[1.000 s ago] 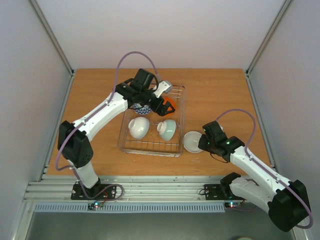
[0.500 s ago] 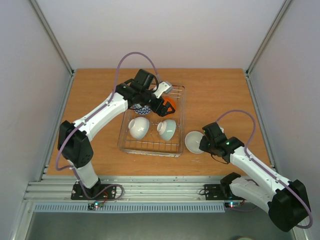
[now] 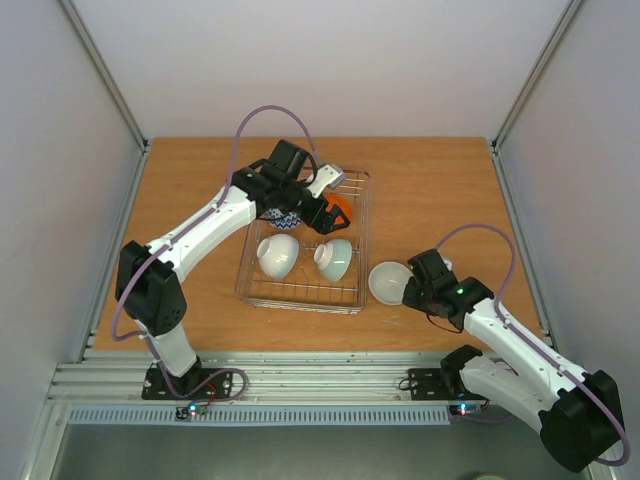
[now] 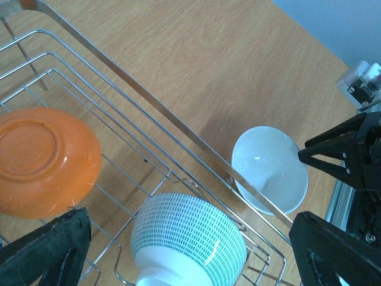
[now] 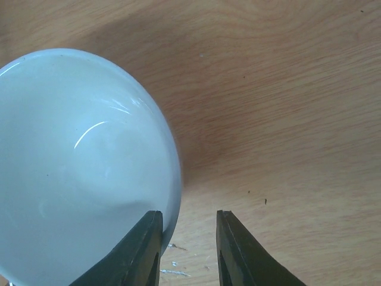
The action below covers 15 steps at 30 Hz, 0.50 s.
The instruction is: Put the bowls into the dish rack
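The silver wire dish rack (image 3: 363, 225) sits mid-table. In it are an orange bowl (image 3: 341, 208), a white bowl (image 3: 277, 254), a pale green teal-dashed bowl (image 3: 335, 258) and a blue-patterned one (image 3: 284, 216) partly under the left arm. My left gripper (image 3: 320, 208) hovers wide open over the rack, holding nothing; its view shows the orange bowl (image 4: 44, 161) and the dashed bowl (image 4: 187, 238). Another white bowl (image 3: 387, 282) stands on the table right of the rack. My right gripper (image 5: 188, 214) straddles its rim (image 5: 172, 173): one finger (image 5: 146, 250) inside against the wall, the other outside, with table showing between.
The rack's side rail (image 4: 149, 104) runs between the dashed bowl and the loose white bowl (image 4: 271, 170). Bare wooden table (image 3: 440, 190) lies right of and behind the rack. Grey walls close in the left and right sides.
My right gripper has drawn slightly toward the near edge and its jaws have narrowed around the white bowl's rim; the bowl has shifted slightly. The left arm has not moved.
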Motion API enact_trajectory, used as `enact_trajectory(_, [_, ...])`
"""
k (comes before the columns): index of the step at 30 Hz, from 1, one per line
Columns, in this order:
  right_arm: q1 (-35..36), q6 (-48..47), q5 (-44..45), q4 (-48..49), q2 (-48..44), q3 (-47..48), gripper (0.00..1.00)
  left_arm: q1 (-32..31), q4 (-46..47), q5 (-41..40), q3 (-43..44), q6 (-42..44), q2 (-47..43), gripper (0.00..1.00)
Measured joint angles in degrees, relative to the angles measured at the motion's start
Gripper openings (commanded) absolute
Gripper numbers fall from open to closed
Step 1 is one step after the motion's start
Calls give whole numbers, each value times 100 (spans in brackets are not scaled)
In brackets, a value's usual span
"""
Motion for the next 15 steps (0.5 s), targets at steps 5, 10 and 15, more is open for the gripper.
enact_trajectory(5, [0, -20, 42, -116, -63, 20, 28, 0, 11, 9, -22, 0, 0, 91])
enact_trajectory(10, [0, -22, 31, 20, 46, 17, 25, 0, 13, 22, -37, 0, 0, 91])
enact_trajectory(15, [0, -76, -35, 299, 363, -15, 11, 0, 22, 22, -76, -2, -2, 91])
